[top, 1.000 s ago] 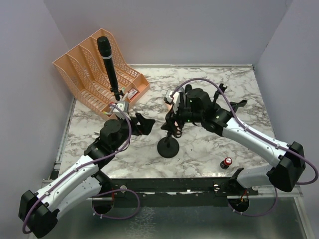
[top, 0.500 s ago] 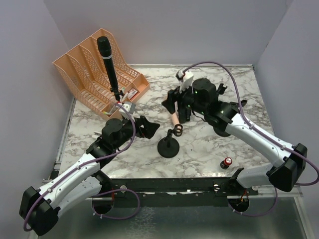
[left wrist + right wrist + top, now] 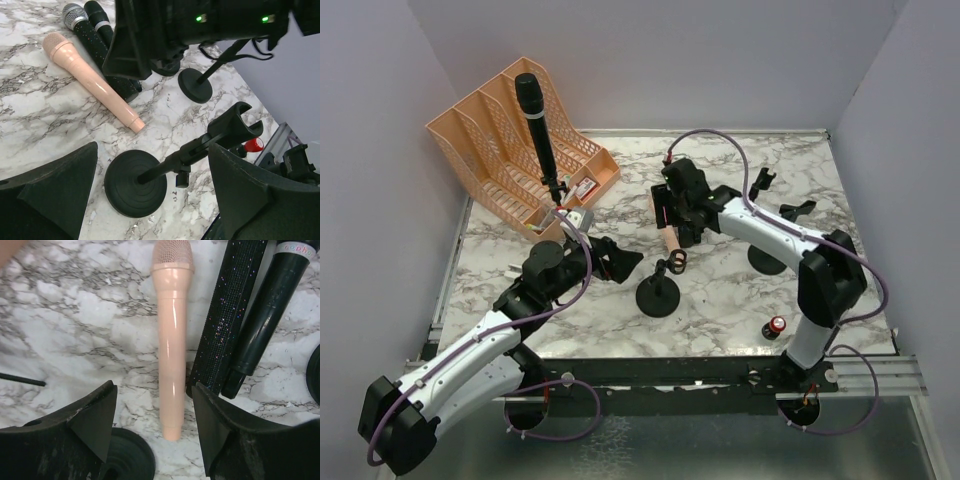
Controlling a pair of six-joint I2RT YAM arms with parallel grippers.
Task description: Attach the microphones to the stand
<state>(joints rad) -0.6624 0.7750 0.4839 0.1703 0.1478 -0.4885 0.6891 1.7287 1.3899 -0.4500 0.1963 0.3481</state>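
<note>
Right gripper over the pink microphone, nothing held yet.

Nearest the arms, a small red-topped battery [image 3: 776, 326] sits on the marble table [image 3: 740, 290]. Next, the left gripper [image 3: 617, 262] hangs wide open beside the low stand [image 3: 135, 182], its clip empty and tilted. Beyond that, the right gripper [image 3: 152, 405] has its jaws spread on either side of the pink microphone's [image 3: 172, 340] tail end, not touching it. A sparkly black microphone [image 3: 230, 310] and a plain black microphone [image 3: 265, 305] lie just beside. Risks: the glossy round body may roll or slip; a tail-end grip leaves the head heavy and sagging; the right finger could nudge the sparkly one; the unheld stand may tip under a push. Farthest back, a black microphone [image 3: 538, 125] stands upright by an orange file rack [image 3: 480, 130], with pale lilac walls [image 3: 670, 60] behind.
</note>
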